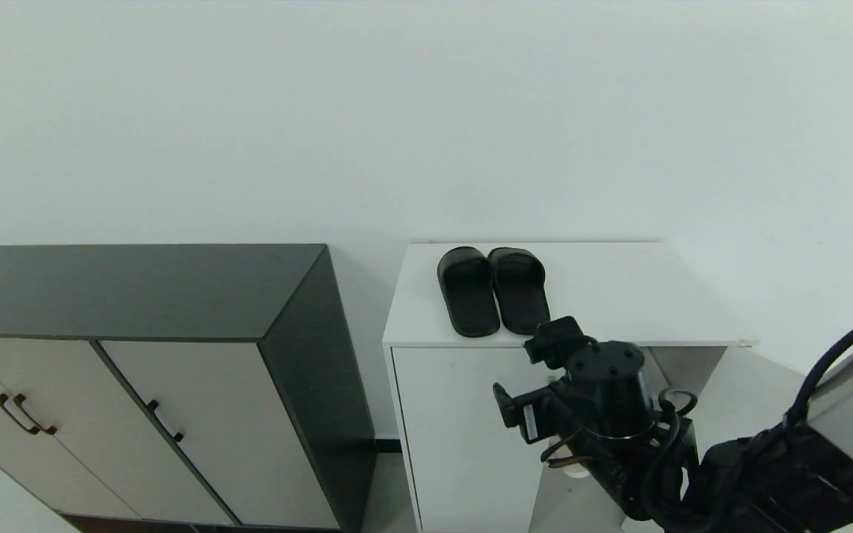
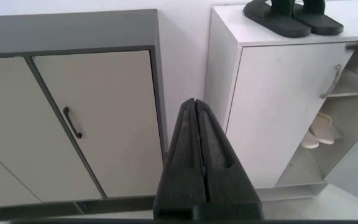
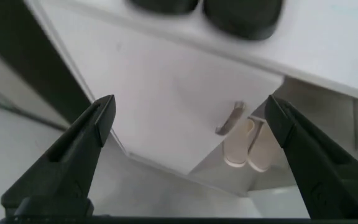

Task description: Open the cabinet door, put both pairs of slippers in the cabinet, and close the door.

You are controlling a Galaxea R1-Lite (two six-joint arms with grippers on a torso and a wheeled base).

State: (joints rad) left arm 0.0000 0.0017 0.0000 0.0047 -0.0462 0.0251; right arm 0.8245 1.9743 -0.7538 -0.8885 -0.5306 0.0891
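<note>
Jaws spread, the right gripper (image 3: pixel 190 106) hangs before the open cabinet (image 1: pixel 463 414), just below the black slippers (image 1: pixel 493 290) on top, which it should clasp together squarely; white slippers (image 2: pixel 321 130) sit inside, left gripper (image 2: pixel 195 102) clenched empty.

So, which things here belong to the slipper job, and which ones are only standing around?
For the job:
- white cabinet
- black slippers, on top of it
- pale slippers, on a shelf inside it

Only standing around:
- dark cabinet, to the left of the white one, doors shut
</note>
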